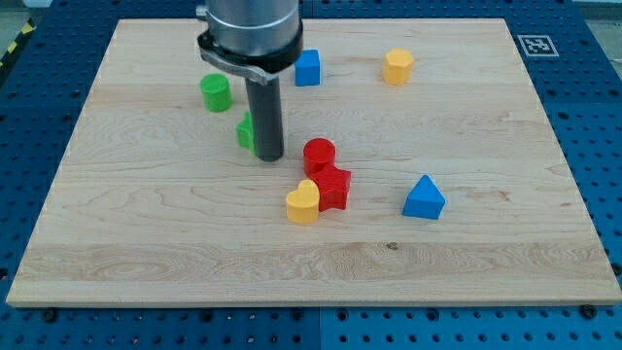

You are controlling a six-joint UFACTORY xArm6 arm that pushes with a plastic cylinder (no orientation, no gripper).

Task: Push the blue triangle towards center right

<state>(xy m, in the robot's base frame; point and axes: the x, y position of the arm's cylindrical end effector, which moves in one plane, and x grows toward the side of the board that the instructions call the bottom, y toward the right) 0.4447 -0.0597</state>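
Reaching the blue triangle (424, 198) looked risky, since a tight knot of blocks stood between it and my tip (269, 157). A red cylinder (319, 154) sat just right of the tip, with a red block (333, 188) touching it on the near side and a yellow heart-shaped block (303, 203) touching that one in turn. A straight sweep to the right would probably have ploughed into this cluster and shoved it toward the triangle, knocking the triangle off line or turning it. A green block (246, 130) sat right against the rod on its left, half hidden, and could have been dragged along too.

No jaws existed on this rig; the arm ended in a plain rod, so nothing was spread, pressed together or pinching.

The blue triangle lay well apart from the tip, to its right and nearer, on the right half of the board (146, 243), right of the red and yellow cluster. It seemed already close to centre right, perhaps a little too near.
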